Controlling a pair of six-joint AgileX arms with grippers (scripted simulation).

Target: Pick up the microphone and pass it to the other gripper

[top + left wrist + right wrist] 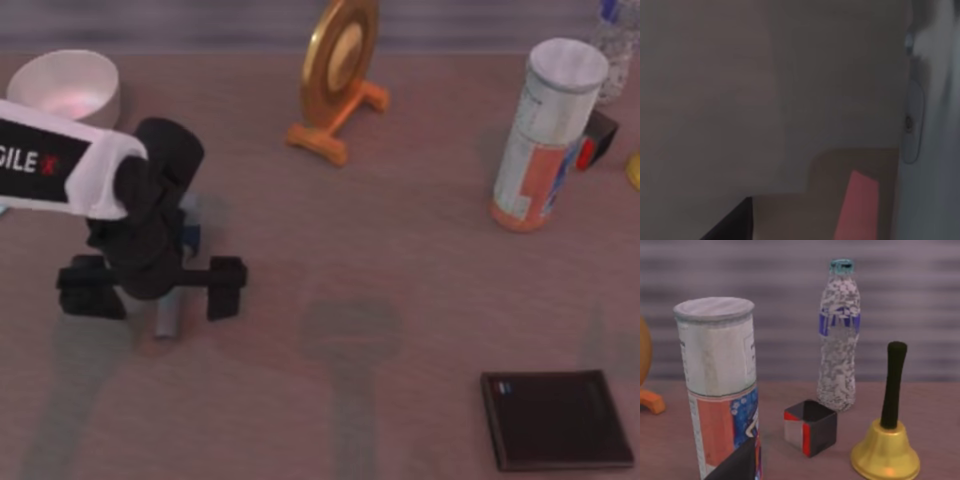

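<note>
Top view shows the counter (400, 300) with the left arm reaching in over its left side, near the white bowl (66, 85). The left gripper (152, 290) hangs spread wide, holding nothing, straddling the microphone (168, 315), which lies on the counter beneath it. The right gripper isn't visible.

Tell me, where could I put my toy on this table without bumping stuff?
The widest bare patch is mid-table, between the left claw over the microphone and the black pad, in front of the gold disc stand. It is crowded at the far right: tall can, bottle, cube, bell.
</note>
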